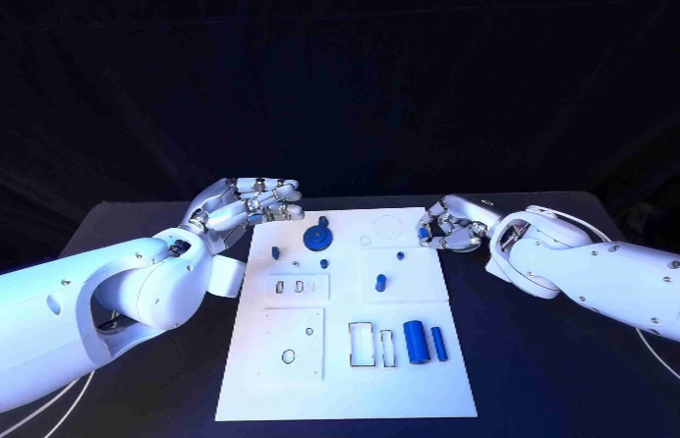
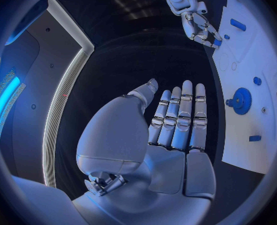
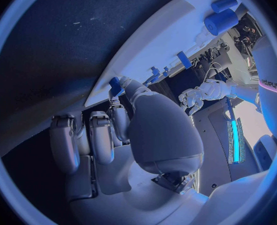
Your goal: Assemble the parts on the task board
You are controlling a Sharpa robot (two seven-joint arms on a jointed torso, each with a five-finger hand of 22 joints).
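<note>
The white task board (image 1: 340,379) lies in the middle of the black table. On it are a blue gear (image 1: 319,237), a small blue peg (image 1: 380,282) and two blue cylinders (image 1: 416,342) near the front right. My left hand (image 1: 255,202) hovers at the board's far left corner with its fingers straight and nothing in it; the left wrist view shows the same hand (image 2: 176,120) beside the gear (image 2: 241,101). My right hand (image 1: 451,224) is at the board's far right edge and pinches a small blue part (image 3: 115,86) at its fingertips (image 2: 208,35).
Several slots and round holes are cut in the board's raised plates (image 1: 294,345). More small blue pieces (image 1: 324,262) lie near the gear. Black table (image 1: 156,227) borders the board on both sides, and dark cloth hangs behind.
</note>
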